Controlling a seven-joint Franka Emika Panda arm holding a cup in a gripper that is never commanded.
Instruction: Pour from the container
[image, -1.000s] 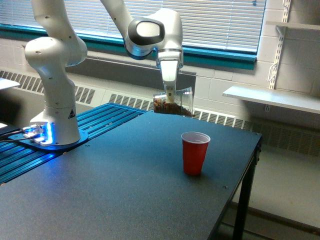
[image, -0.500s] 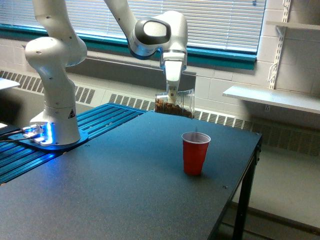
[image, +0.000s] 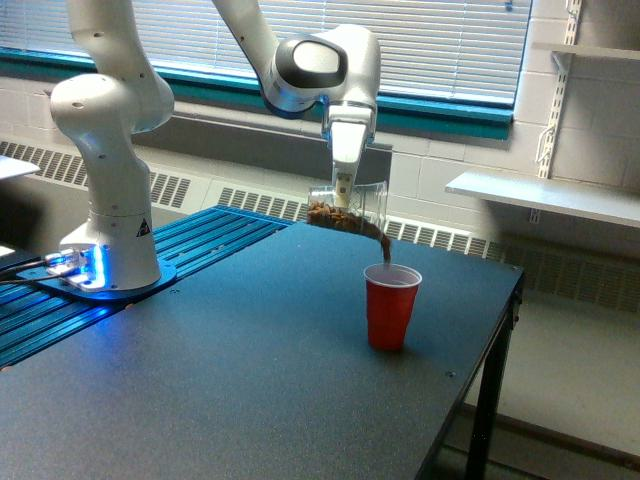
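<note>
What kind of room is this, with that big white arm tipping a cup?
Probably a lab or workshop. The arm is bolted beside a plain black table, painted block walls carry a bare bracket shelf, and blinds cover the window. Its tool tips a clear cup over a red cup.

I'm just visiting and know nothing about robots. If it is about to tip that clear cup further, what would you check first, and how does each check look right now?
1. Gripper holds the clear cup: ok, it is clamped on the cup, which lies on its side in the air.
2. Cup's rim above the red cup: ok, the rim sits just over the red cup's opening.
3. Stream of brown bits lands inside: ok as far as I can see; no bits are visible on the table.
4. Red cup upright: ok.
5. Room left in the red cup: cannot tell, it is opaque.
6. Bits left to pour: ok, some still show in the clear cup.
</note>
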